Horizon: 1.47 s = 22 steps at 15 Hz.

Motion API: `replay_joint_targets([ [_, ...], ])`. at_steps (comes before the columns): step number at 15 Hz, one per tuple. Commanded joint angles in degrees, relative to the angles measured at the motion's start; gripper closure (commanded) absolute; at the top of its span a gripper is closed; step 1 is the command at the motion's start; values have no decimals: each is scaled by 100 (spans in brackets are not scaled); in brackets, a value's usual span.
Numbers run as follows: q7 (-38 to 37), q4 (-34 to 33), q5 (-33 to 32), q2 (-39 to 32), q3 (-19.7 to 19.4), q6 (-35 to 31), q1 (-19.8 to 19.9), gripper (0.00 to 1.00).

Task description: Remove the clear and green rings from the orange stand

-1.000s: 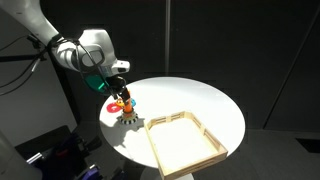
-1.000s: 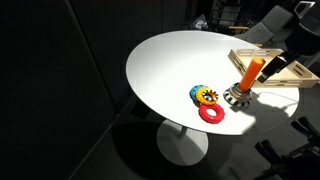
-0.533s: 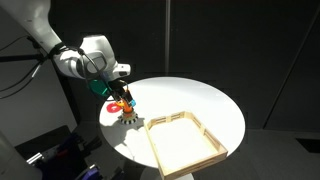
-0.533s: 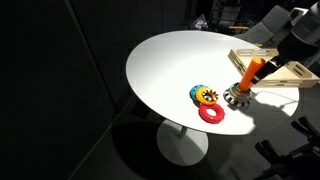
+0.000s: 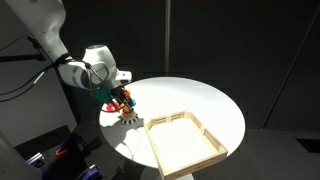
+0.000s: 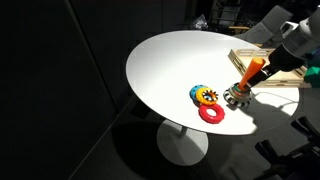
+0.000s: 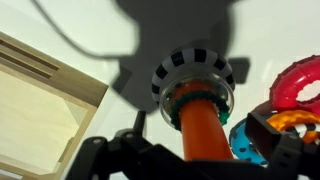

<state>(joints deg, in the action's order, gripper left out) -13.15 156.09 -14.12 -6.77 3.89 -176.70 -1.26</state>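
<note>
The orange stand (image 7: 203, 128) is upright on the white table, also seen in both exterior views (image 5: 126, 106) (image 6: 248, 74). The clear ring (image 7: 193, 68), with its dark-and-whitish outline, lies round the peg's foot. The green ring (image 7: 186, 97) sits on it, also round the peg. My gripper (image 7: 200, 127) is open and comes in from above, one dark finger on each side of the peg, not touching the rings. It shows in both exterior views (image 5: 121, 97) (image 6: 266, 61).
A red-pink ring (image 7: 299, 84) (image 6: 211, 114), a blue ring (image 7: 247, 137) and a yellow-orange ring (image 6: 206, 96) lie close beside the stand. A wooden tray (image 7: 38, 95) (image 5: 186, 141) stands on the other side, near the table edge (image 5: 130, 155).
The gripper has come down from above the stand until its fingers flank the peg. The stand and rings have not moved.
</note>
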Motion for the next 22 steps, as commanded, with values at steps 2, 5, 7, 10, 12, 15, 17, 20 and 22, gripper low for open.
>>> replay_joint_targets([
  [2,-115,-177,-120,-386,-236,-355,-155,0],
  [5,-99,-269,-60,-598,-329,-525,-282,0],
  [7,-92,-347,-25,-746,-369,-608,-376,0],
  [10,-81,-444,15,-927,-380,-723,-485,0],
  [12,-75,-497,16,-1031,-424,-788,-591,0],
  [15,-48,-541,11,-1142,-540,-866,-756,0],
  [17,-34,-559,16,-1189,-632,-918,-864,25],
  [20,2,-551,8,-1189,-863,-987,-1107,34],
  [22,16,-532,-1,-1144,-1076,-980,-1340,34],
])
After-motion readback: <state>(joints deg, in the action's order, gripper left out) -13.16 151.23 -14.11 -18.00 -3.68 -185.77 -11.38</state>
